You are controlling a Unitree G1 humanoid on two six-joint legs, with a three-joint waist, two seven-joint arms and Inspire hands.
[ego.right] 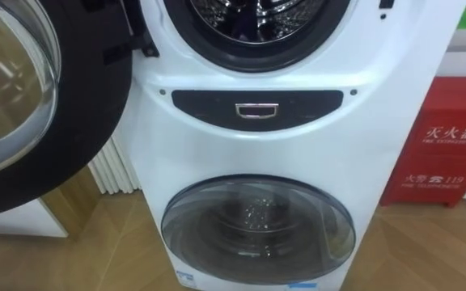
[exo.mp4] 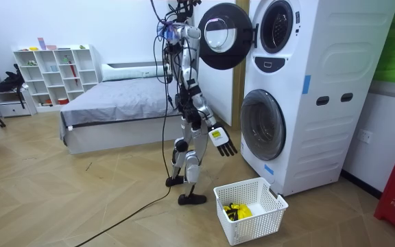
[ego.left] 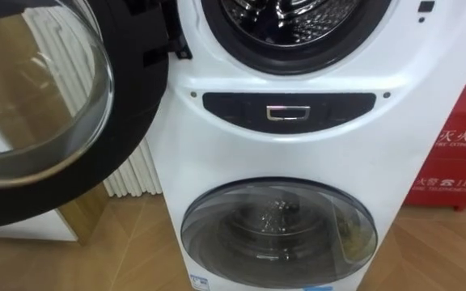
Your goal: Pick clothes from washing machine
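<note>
Washer (exo.mp4: 321, 68): 1 | open door (ego.left: 31, 105): 1 | shut door (ego.left: 277, 230): 1 | basket (exo.mp4: 252, 225): 1

Wooden floor (exo.mp4: 81, 199), white basket (exo.mp4: 262, 219) beside washing machine (exo.mp4: 307, 137)

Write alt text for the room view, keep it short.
The robot stands before a stacked white washing machine, whose upper door is swung open and lower door shut, its right hand low with fingers open. A white basket on the floor by its feet holds yellow clothes; a bed stands behind.
</note>
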